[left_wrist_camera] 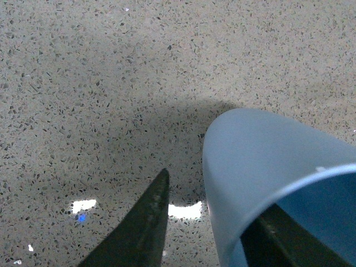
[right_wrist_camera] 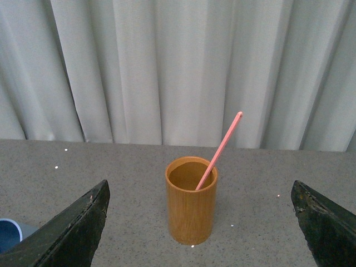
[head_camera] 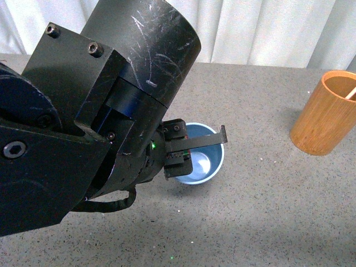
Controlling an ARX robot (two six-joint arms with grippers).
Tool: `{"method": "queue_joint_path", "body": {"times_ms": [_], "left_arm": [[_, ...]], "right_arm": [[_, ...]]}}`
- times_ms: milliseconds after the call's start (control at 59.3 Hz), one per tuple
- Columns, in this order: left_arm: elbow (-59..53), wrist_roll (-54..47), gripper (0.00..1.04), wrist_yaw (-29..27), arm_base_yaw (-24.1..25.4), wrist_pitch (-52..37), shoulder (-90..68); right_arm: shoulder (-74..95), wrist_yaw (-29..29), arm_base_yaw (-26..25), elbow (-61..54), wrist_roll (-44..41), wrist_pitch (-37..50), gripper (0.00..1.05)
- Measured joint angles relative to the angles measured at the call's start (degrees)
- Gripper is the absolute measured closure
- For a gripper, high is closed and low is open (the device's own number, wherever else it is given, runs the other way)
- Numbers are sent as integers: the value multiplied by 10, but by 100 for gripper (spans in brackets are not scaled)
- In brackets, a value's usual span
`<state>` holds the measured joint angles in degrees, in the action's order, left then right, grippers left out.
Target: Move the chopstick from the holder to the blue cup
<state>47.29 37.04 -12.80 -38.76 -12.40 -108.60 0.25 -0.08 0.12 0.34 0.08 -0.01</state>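
Right wrist view: spread jaws frame chopstick (right_wrist_camera: 219, 149); spread left jaws straddle blue cup (left_wrist_camera: 261, 161).

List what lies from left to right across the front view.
left arm → blue cup → holder

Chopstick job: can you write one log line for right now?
chopstick in holder | left gripper open, straddling cup wall | right gripper open, facing holder
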Motion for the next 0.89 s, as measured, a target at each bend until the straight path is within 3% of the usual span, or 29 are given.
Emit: {"method": "queue_joint_path", "body": {"times_ms": [371, 894], "left_arm": [[13, 3, 5, 4, -1, 8, 0], [24, 6, 7, 5, -1, 19, 7]], "right_arm": [[0, 0, 0, 0, 0, 0, 9], [0, 0, 0, 0, 0, 0, 9]]}}
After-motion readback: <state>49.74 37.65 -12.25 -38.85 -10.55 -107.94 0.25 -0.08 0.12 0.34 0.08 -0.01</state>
